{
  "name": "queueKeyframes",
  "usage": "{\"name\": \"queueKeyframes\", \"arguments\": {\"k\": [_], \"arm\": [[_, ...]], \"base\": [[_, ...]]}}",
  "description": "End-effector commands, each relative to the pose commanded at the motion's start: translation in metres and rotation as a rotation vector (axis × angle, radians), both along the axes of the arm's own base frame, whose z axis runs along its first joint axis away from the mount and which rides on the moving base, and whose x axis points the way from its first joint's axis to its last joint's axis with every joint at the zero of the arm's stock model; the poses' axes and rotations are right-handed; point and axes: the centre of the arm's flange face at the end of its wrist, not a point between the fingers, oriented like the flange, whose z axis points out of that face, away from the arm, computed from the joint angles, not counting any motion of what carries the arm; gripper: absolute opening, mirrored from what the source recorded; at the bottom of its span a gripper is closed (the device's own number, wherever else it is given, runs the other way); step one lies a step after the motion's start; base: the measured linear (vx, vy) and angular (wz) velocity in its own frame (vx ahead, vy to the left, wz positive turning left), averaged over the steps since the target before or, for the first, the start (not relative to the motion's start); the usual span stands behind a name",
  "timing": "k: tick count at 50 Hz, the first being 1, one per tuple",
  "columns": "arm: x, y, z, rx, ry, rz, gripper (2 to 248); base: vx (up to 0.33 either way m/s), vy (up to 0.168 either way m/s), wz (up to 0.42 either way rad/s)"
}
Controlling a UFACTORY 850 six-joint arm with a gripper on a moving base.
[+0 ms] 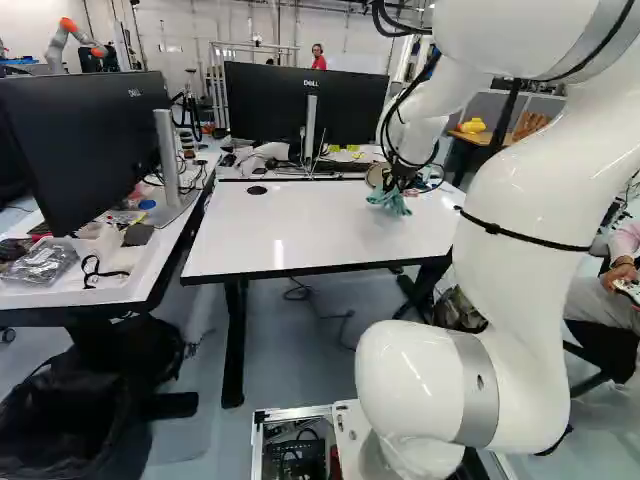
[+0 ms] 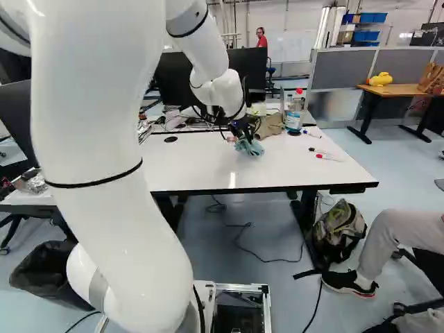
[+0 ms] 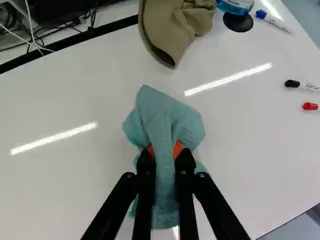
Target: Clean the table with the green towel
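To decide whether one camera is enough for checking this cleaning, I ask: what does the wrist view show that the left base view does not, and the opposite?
Only the wrist view: the blue-capped marker, the black-capped marker, the red-capped marker and the bottle of blue liquid.

Only the left base view: the side table, the monitor on it and the black bag on the floor.

Both: the white table and the green towel, gripped in the hand.

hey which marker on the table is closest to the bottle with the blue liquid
The blue-capped marker, beside the bottle; the black-capped marker and red-capped marker lie farther off.
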Motion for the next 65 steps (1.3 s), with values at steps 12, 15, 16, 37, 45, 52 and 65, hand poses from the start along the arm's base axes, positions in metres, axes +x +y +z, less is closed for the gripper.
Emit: {"name": "queueKeyframes", "arguments": {"k": [12, 15, 16, 37, 45, 52, 65], "arm": [[-0.017, 0.018, 0.0, 0.002, 0.006, 0.024, 50], [-0.022, 0.022, 0.0, 0.002, 0.008, 0.029, 50], [-0.024, 0.023, 0.0, 0.002, 0.008, 0.03, 50], [-0.061, 0.036, 0.0, 0.004, 0.014, 0.035, 50], [-0.061, 0.036, 0.0, 0.004, 0.014, 0.035, 50], [-0.061, 0.036, 0.0, 0.004, 0.014, 0.035, 50], [-0.051, 0.03, 0.009, -0.002, -0.006, 0.03, 50]], "base": [[0.0, 0.0, 0.0], [0.0, 0.0, 0.0], [0.0, 0.0, 0.0], [0.0, 0.0, 0.0], [0.0, 0.0, 0.0], [0.0, 0.0, 0.0], [0.0, 0.0, 0.0]]}}
